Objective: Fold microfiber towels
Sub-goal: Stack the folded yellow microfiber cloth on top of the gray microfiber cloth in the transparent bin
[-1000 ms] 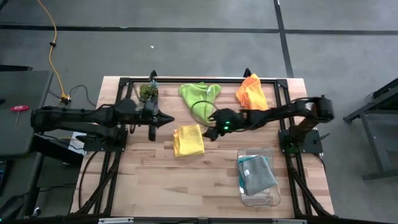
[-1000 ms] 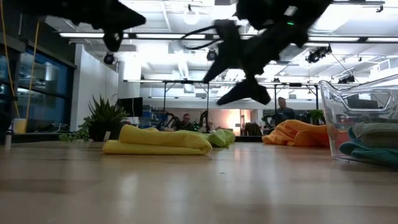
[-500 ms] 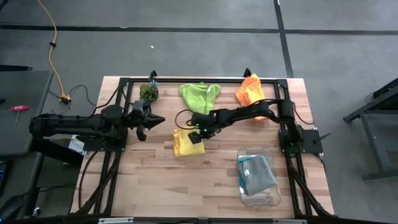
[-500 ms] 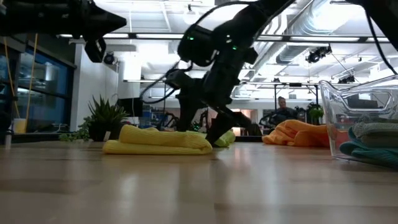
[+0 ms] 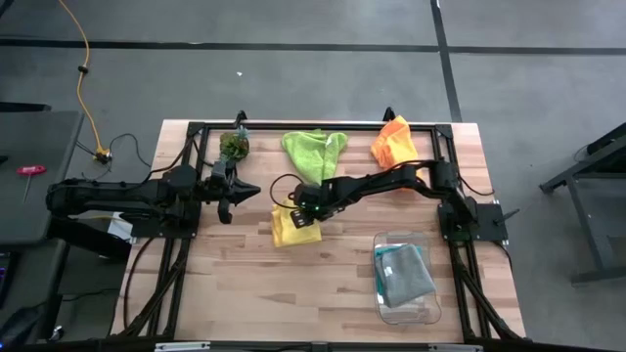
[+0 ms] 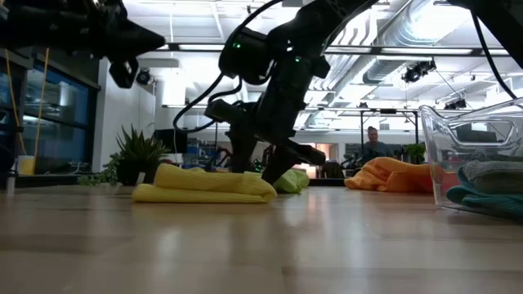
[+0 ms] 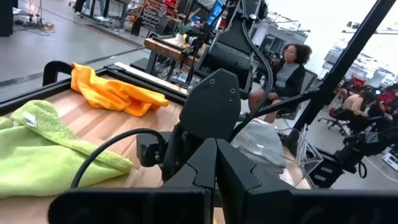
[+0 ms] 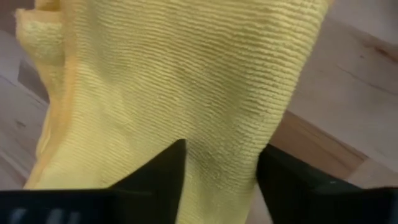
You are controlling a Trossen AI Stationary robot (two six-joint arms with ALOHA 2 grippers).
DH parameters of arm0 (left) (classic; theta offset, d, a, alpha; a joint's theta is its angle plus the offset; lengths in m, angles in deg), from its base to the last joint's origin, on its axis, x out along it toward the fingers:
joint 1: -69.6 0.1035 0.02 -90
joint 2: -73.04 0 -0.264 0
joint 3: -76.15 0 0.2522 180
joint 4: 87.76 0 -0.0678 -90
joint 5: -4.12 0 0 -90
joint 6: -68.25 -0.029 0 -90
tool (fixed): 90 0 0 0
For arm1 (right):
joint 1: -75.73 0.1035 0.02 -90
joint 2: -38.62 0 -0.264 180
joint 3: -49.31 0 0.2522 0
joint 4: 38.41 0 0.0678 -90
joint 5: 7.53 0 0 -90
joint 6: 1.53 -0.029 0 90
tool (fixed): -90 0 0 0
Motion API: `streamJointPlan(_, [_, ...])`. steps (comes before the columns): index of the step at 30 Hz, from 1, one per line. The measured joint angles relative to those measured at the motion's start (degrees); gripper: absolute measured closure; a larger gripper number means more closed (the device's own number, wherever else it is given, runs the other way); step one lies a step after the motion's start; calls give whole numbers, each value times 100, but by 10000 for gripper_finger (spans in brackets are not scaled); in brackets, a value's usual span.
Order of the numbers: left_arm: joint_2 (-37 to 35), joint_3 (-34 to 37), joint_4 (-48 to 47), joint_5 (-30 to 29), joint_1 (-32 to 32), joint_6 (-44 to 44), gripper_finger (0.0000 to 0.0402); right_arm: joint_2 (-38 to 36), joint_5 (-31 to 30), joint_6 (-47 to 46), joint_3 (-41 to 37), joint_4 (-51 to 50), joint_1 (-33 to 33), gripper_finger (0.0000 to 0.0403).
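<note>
The right claw (image 5: 305, 214) is down on the folded yellow towel (image 5: 293, 226), its fingers (image 8: 155, 171) parted with a ridge of cloth between them, not yet pinched; closing further should gather all layers, not only the top one, so the fold holds; the lime green towel (image 5: 315, 148) lies beyond it, the orange towel (image 5: 394, 140) farther off; the left claw (image 5: 231, 192), closed and empty, hangs well to the side.

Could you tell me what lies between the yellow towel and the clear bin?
Only bare wood tabletop separates the yellow towel from the clear bin, seen in the high view.
</note>
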State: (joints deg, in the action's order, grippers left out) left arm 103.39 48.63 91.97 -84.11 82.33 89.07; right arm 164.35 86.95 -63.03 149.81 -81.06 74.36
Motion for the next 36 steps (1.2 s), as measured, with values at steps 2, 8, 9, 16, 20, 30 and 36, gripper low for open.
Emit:
streamJointPlan(2, [0,0,-58,-22,0,0,401,53,-27,53,0,7,-2,270])
streamJointPlan(8, [2,0,-216,-206,0,0,402,92,-192,461,-4,-22,-13,391])
streamJointPlan(9, [2,0,-218,-229,0,-2,401,92,-168,533,-6,-23,-27,392])
streamJointPlan(16, [2,0,-216,-362,0,0,401,51,312,1395,-7,-296,-164,399])
streamJointPlan(20, [2,0,-215,-401,0,2,402,-159,279,1614,-201,-470,-164,401])
streamJointPlan(30, [2,-2,-212,-641,0,96,401,-1803,-189,732,-2382,-178,-162,402])
streamJointPlan(36, [2,-2,-209,-1072,0,64,401,-3252,-802,123,-3769,-723,-260,403])
